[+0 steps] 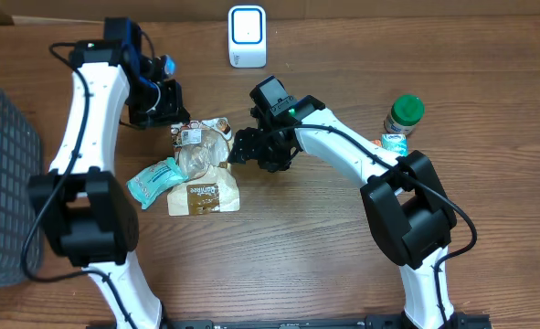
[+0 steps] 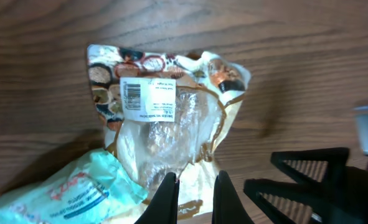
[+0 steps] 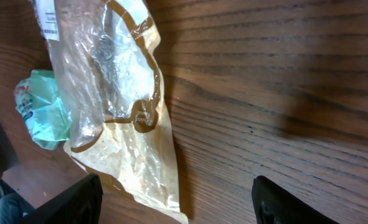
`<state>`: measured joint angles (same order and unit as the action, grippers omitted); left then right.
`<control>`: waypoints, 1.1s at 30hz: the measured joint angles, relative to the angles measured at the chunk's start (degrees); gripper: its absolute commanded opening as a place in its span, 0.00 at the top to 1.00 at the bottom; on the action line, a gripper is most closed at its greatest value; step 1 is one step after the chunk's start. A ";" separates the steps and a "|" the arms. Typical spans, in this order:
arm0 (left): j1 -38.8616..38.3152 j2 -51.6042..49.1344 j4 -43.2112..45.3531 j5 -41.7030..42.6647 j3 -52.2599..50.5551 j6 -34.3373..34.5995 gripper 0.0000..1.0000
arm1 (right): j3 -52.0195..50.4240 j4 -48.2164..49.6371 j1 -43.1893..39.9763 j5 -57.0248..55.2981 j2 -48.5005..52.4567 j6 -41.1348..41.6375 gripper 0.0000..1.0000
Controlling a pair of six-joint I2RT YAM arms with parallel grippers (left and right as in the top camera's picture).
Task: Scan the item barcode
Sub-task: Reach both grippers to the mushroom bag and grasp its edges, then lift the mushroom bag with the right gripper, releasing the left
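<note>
Clear-film pouch (image 2: 171,137) lies label (image 2: 147,99) up on the worktop (image 1: 324,265) beneath my left fingers (image 2: 162,200), closed narrow, grip unconfirmed; right fingers (image 3: 78,202) wide, empty beside it; pickup stage, next my left gripper lowers onto the pouch.

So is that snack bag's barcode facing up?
Facing up: the white barcode label shows on top of the snack bag lying on the table.

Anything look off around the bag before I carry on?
The snack bag is crumpled, its top edge folded and skewed, and it lies against a teal packet. Its barcode label lies flat and faces up. Nothing looks spilled or torn.
</note>
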<state>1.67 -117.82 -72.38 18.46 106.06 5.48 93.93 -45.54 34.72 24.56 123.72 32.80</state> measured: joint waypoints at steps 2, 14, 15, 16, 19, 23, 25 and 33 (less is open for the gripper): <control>-0.98 -3.58 -1.57 0.02 0.00 -1.42 0.96 | 0.00 0.00 0.15 0.37 0.00 0.07 0.26; -1.53 -10.25 -2.78 -3.28 -1.97 -4.24 0.96 | 0.00 1.07 0.20 0.72 0.00 0.22 0.27; -1.53 -10.25 -1.22 -4.00 -3.19 -3.93 0.96 | 0.00 1.09 0.20 0.72 0.00 0.22 0.27; -1.55 -10.25 -0.28 -4.28 -4.02 -3.72 0.96 | 0.00 1.20 0.22 0.72 0.00 0.24 0.28; -1.49 -10.23 4.63 -4.39 -7.50 -2.43 0.96 | 0.00 1.73 0.22 0.72 0.00 0.24 0.30; -1.20 -8.35 8.92 -3.21 -10.97 -0.07 0.96 | 0.00 2.40 0.20 0.48 0.00 0.33 0.33; -1.16 -7.37 10.88 -2.73 -12.87 0.83 0.96 | 0.00 2.47 0.20 -0.07 0.00 0.94 0.34; -0.50 -5.20 14.75 -0.48 -18.12 2.32 0.96 | -1.77 5.62 0.48 -0.20 0.28 2.62 0.36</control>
<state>1.17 -123.02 -57.63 17.98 87.94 7.79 92.16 -39.92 35.20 24.36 124.01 35.42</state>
